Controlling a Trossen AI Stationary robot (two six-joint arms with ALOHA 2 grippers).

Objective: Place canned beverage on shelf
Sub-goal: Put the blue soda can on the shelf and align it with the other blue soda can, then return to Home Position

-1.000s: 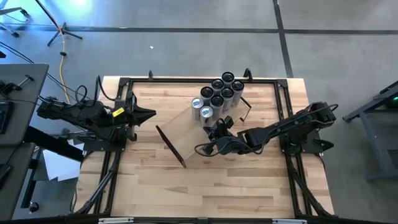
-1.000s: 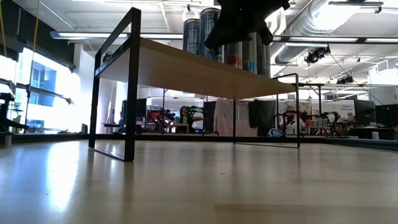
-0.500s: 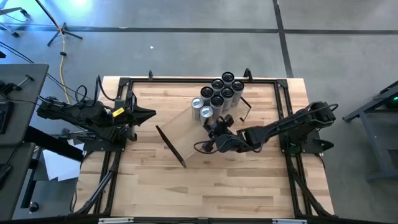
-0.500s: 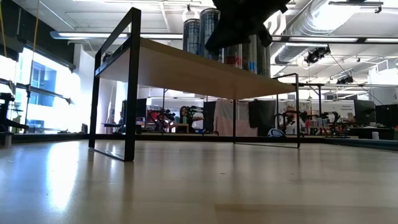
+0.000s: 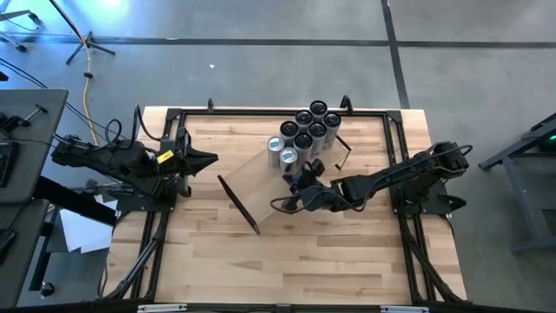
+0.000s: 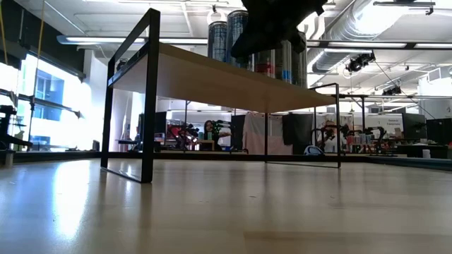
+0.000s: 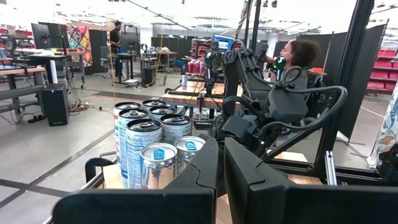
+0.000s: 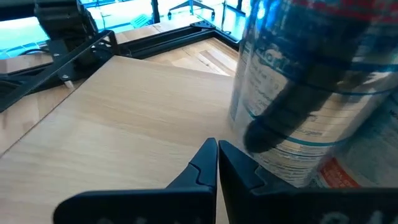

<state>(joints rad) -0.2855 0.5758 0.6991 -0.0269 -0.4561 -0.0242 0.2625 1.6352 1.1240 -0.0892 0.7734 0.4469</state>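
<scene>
Cans (image 5: 304, 136) crowd our shelf (image 5: 269, 178); our right gripper (image 5: 293, 179) hovers beside them, fingers pinched together empty, left gripper (image 5: 211, 158) likewise closed over the bench (image 5: 330, 252).

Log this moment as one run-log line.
left gripper: shut, parked at table's left edge | right gripper: shut, empty, over shelf beside cans | cans: clustered upright on shelf

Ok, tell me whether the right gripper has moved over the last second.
Yes, slightly. In the high view the right gripper, shut and empty, has crept leftward along the shelf, staying beside the cluster of cans.
</scene>
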